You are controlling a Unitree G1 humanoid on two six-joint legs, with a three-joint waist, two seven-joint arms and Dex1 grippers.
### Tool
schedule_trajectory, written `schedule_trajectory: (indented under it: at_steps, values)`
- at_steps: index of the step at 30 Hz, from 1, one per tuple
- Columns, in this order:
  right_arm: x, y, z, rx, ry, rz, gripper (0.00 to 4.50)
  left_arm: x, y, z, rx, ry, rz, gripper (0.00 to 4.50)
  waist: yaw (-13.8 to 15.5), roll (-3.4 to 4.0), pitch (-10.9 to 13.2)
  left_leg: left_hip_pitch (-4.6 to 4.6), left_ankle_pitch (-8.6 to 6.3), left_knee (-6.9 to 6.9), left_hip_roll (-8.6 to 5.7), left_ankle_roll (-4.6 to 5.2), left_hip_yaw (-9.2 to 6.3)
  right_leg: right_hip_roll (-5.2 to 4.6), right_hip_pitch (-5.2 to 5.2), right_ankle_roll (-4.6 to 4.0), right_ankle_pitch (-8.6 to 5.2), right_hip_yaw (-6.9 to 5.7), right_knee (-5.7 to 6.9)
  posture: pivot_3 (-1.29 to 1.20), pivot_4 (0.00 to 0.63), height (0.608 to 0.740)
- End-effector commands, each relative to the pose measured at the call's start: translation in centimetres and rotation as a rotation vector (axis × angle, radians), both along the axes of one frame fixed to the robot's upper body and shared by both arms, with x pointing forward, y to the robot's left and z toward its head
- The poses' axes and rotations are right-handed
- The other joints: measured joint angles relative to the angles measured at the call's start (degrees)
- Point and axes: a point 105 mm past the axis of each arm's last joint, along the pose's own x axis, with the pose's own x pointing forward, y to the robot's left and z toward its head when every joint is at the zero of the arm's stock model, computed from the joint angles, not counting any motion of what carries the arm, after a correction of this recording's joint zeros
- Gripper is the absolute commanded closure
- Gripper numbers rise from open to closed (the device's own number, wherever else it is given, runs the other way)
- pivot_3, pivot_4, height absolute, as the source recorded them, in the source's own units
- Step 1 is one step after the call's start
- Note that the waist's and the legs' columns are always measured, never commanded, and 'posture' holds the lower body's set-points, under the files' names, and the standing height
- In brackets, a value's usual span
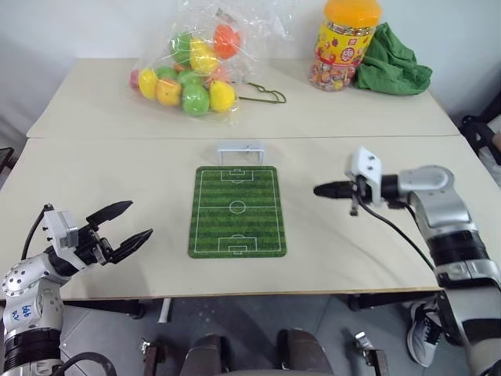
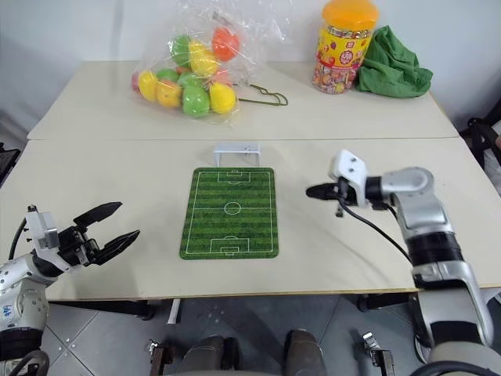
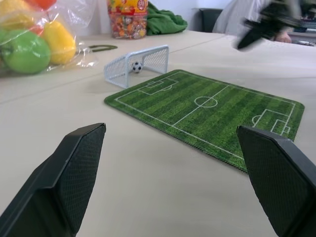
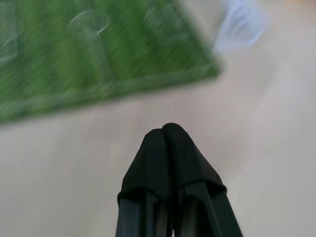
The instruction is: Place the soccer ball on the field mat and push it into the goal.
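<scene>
Green field mat (image 1: 237, 211) lengthwise toward goal (image 1: 240, 152), seemingly square-on.

field mat (image 4: 94, 54) blurred, goal (image 4: 242, 27) a smear

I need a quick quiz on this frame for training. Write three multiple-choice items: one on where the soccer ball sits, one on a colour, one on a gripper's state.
1. Where is the soccer ball?
A. on the mat's centre circle
B. inside the goal
C. in a gripper

2. What colour is the lid of the candy jar?
A. orange
B. blue
C. black

3. How does the left gripper stand?
A. shut on the ball
B. shut empty
C. open, holding nothing

Key: 1 B, the ball rests within the net beyond the field mat. 2 A, its cap is orange. 3 C, its fingers are spread apart.
</scene>
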Motion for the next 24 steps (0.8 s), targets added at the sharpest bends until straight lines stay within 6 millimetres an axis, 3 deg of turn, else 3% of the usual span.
schedule_trajectory:
  at_steps: [1, 5, 10, 16, 24]
  values:
    - [-0.9, -1.5, 1.6, 0.091, -0.067, 0.020, 3.21, -0.4, 1.1, 1.8, -0.050, -0.031, 0.025, 0.00, -0.31, 0.00, 0.00, 0.03, 0.00, 0.01, 0.01, 0.00, 0.04, 0.00, 0.00, 0.00, 0.00, 0.02, 0.01, 0.00, 0.150, 0.740]
    - [-2.2, -4.3, -0.2, 0.108, -0.020, -0.013, 1.78, -0.9, 1.6, 1.8, -0.038, -0.008, 0.047, 0.00, -0.11, -0.01, 0.01, 0.08, 0.02, 0.04, 0.22, -0.03, 0.07, 0.01, 0.02, 0.00, 0.00, 0.05, 0.02, 0.00, 0.150, 0.740]
    - [-3.5, -5.5, -1.0, 0.137, -0.011, 0.004, 0.09, -1.9, 2.3, 1.2, -0.007, 0.036, 0.055, 0.00, 0.05, 0.00, 0.02, 0.07, 0.01, 0.07, 0.27, -0.02, 0.07, 0.00, 0.04, 0.00, 0.00, 0.08, 0.00, 0.00, 0.150, 0.740]
    - [-3.0, -5.2, 0.0, 0.215, -0.067, -0.041, 0.04, -2.1, 3.1, 2.1, -0.034, 0.006, 0.100, 0.00, 0.21, 0.00, 0.02, 0.08, 0.01, 0.12, 0.30, -0.02, 0.07, 0.00, 0.06, 0.00, 0.00, 0.10, 0.01, 0.00, 0.150, 0.740]
    - [-3.1, -4.3, -0.4, 0.277, -0.084, -0.133, 0.04, -2.8, 2.7, 1.9, -0.030, 0.008, 0.122, 0.00, 1.01, 0.00, 0.02, 0.07, 0.01, 0.12, 0.30, -0.02, 0.07, 0.00, 0.06, 0.00, 0.00, 0.11, 0.01, 0.00, 0.150, 0.740]
